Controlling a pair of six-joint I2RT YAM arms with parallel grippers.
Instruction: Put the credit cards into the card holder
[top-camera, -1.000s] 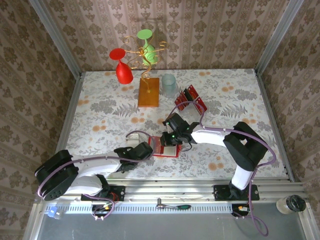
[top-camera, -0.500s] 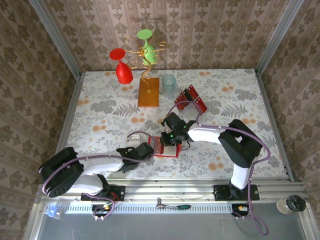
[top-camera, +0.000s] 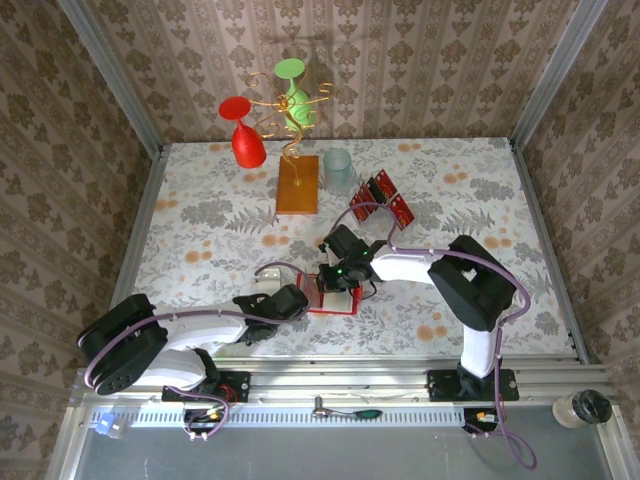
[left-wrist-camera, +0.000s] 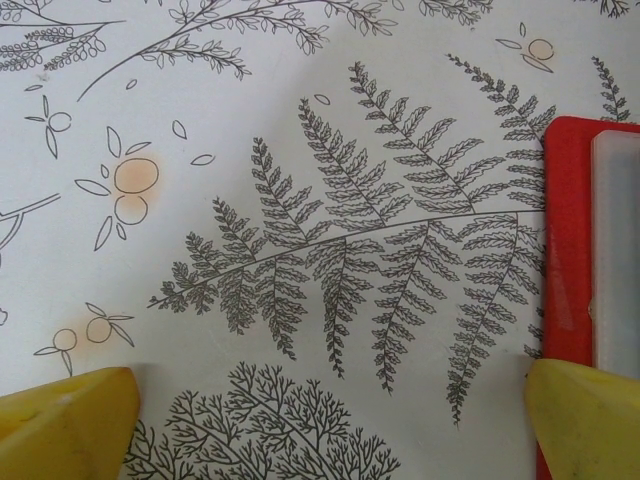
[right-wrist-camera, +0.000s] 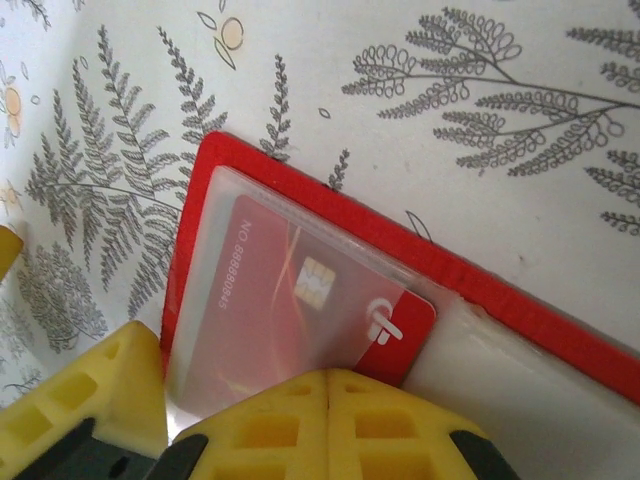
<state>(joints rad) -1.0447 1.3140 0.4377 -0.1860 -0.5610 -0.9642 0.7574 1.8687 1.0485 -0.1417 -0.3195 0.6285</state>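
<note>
The card holder (right-wrist-camera: 330, 205) lies open on the tablecloth, its red border around a clear pocket. One of the credit cards (right-wrist-camera: 290, 300) sits mostly inside that pocket, and its right end sticks out. My right gripper (right-wrist-camera: 328, 378) is shut, its fingertips pressed together against the card's near edge and nothing between them. In the top view the right gripper (top-camera: 336, 282) is over the card holder (top-camera: 345, 303). My left gripper (left-wrist-camera: 335, 420) is open and low on the cloth, with its right finger (left-wrist-camera: 590, 420) on the holder's left border (left-wrist-camera: 565, 250). More credit cards (top-camera: 382, 203) stand behind.
At the back stand a wire rack on an orange wooden base (top-camera: 298, 185) with a red glass (top-camera: 245, 142) and a green one (top-camera: 292, 70), and a pale cup (top-camera: 338, 170). A lidded cup (top-camera: 582, 408) sits off the table at the near right.
The right gripper has crept a little to the left over the card holder and its elbow has swung in. The left arm shifted slightly early on, then held still.
</note>
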